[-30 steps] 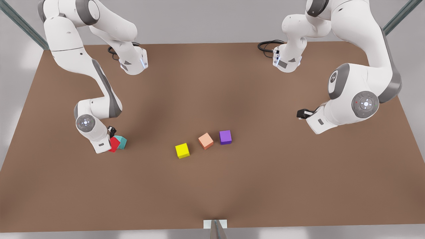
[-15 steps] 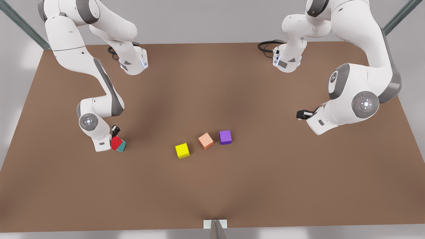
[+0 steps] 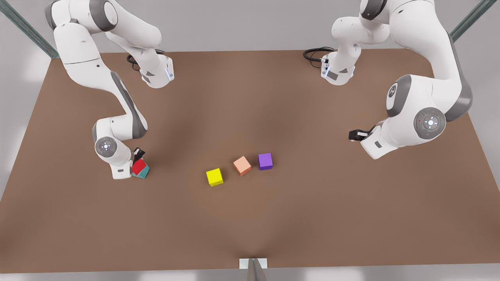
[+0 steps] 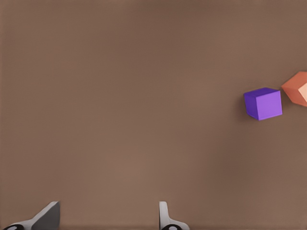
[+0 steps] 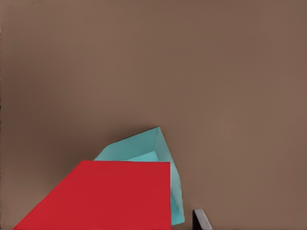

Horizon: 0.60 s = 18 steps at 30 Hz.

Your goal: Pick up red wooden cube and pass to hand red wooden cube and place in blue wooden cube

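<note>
When you looked at this moment, your right gripper (image 3: 136, 159) was low over the table (image 3: 250, 218), and it was clamped on the red wooden cube (image 3: 138, 166). In the right wrist view, the red wooden cube (image 5: 105, 196) sat very close to the camera, and one dark fingertip (image 5: 201, 221) stuck out just beside it. The red cube was tilted. The blue wooden cube (image 3: 145, 172) lay right under the red one, and they looked like they were touching. You could see the blue wooden cube (image 5: 144, 146) peeking out from behind the red cube's far edge.

Away from that gripper, toward the other arm, a yellow cube (image 3: 214, 176) came first. Then came a salmon-orange cube (image 3: 242, 165), and then a purple cube (image 3: 265, 161) just beside it. All three were well apart from the red and blue cubes.

Your left gripper (image 3: 355, 134) waited up above the table on the other side, far from the right one. In the left wrist view, the left gripper (image 4: 108, 218) had its fingers (image 4: 48, 215) spread apart with nothing between them. The purple cube (image 4: 263, 103) and the salmon-orange cube (image 4: 297, 88) lay ahead of it and off to one side.
</note>
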Each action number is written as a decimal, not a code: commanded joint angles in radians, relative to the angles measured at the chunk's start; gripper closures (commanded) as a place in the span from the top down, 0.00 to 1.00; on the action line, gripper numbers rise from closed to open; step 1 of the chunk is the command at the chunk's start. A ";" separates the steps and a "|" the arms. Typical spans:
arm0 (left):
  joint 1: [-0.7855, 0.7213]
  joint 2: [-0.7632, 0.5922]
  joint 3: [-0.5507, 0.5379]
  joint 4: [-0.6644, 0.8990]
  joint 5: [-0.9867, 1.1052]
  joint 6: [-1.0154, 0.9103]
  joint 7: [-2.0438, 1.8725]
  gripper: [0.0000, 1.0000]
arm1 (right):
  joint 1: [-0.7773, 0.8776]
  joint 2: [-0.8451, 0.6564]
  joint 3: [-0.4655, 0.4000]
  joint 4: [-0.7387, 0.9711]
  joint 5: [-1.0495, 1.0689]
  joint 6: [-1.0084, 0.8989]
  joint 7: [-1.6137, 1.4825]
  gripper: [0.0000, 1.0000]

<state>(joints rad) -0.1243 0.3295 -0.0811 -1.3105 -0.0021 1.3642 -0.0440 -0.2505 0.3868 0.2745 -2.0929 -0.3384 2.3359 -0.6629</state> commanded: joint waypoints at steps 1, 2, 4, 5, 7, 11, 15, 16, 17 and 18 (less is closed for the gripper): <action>0.000 -0.001 0.000 0.000 0.001 0.000 -0.016 1.00 | -0.001 0.000 0.000 0.001 0.019 -0.015 -0.081 1.00; 0.000 -0.001 0.000 0.000 0.001 0.000 -0.016 1.00 | -0.001 0.000 0.000 0.001 0.019 -0.015 -0.081 1.00; 0.000 -0.001 0.000 0.000 0.001 0.000 -0.016 1.00 | -0.001 -0.003 0.000 0.005 0.019 -0.018 -0.083 1.00; 0.000 -0.001 0.000 0.000 0.001 0.000 -0.016 1.00 | -0.001 -0.003 0.000 0.007 0.019 -0.018 -0.084 1.00; 0.000 -0.001 0.000 0.000 0.001 0.000 -0.016 1.00 | -0.001 -0.006 0.000 0.011 0.019 -0.021 -0.092 1.00; 0.000 -0.001 0.000 0.000 0.001 0.000 -0.016 1.00 | -0.003 -0.013 0.000 0.027 0.019 -0.041 -0.098 1.00; 0.000 -0.001 0.000 0.000 0.001 0.000 -0.016 1.00 | -0.001 -0.017 0.002 0.027 0.019 -0.053 -0.099 1.00; 0.000 -0.001 0.000 0.000 0.001 0.000 -0.016 1.00 | -0.003 -0.025 0.002 0.027 0.021 -0.069 -0.099 1.00; 0.000 -0.001 0.000 0.000 0.001 0.000 -0.016 1.00 | -0.001 -0.034 0.003 0.028 0.024 -0.082 -0.107 1.00; 0.000 -0.001 0.000 0.000 0.001 0.000 -0.016 1.00 | -0.003 -0.040 0.005 0.028 0.024 -0.090 -0.112 1.00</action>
<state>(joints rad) -0.1243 0.3295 -0.0811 -1.3105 -0.0021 1.3642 -0.0541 -0.2531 0.3490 0.2794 -2.0640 -0.3174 2.2793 -0.7209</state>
